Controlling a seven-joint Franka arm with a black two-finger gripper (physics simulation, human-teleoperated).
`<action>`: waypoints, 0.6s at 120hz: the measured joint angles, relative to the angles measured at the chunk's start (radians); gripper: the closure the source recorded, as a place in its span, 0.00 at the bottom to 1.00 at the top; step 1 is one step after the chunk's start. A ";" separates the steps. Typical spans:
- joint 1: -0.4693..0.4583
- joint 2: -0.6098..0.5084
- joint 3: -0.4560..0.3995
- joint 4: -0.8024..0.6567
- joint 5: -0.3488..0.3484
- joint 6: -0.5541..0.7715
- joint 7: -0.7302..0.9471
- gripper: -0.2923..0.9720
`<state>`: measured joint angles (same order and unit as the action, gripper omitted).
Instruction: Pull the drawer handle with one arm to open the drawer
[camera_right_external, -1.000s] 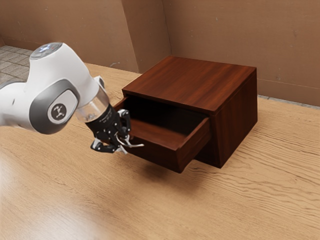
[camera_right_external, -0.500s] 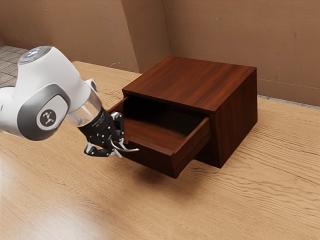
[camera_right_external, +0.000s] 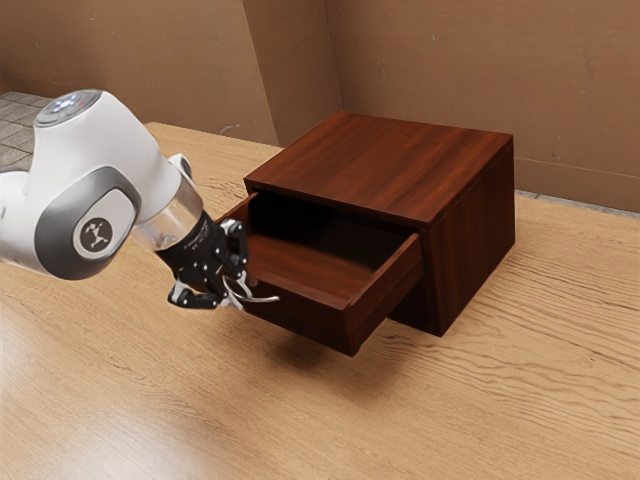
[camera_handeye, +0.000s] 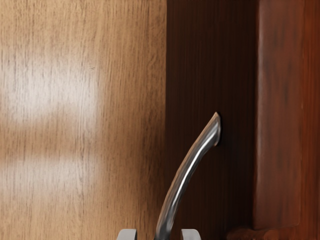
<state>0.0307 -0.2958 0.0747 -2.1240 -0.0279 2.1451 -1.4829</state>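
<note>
Qty per type, as seen:
- cabinet (camera_right_external: 400, 170): 1 ea., dark wood.
- drawer (camera_right_external: 330, 275): 1 ea. per cabinet.
- handle (camera_handeye: 192, 165): 1 ea., metal bar, on drawer front.
- arm (camera_right_external: 90, 190): 1 ea., white.
- gripper (camera_right_external: 215, 290): 1 ea., black, w/ 2 fingertips (camera_handeye: 127, 234) at the handle in wrist view.
- table (camera_right_external: 480, 400): 1 ea., light wood.
- Items standing on table: 1 (cabinet).

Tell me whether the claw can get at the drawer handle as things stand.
Very likely yes: the claw is already right at the metal handle on the front of the partly open drawer, and nothing stands between them.
</note>
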 joint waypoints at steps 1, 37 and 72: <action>0.000 0.000 0.000 0.000 0.001 0.000 0.000 0.75; -0.008 -0.019 -0.001 0.025 0.027 0.006 -0.001 0.75; -0.044 -0.008 -0.005 0.380 0.053 -0.211 -0.004 0.43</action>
<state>-0.0135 -0.3033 0.0693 -1.7436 0.0254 1.9340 -1.4871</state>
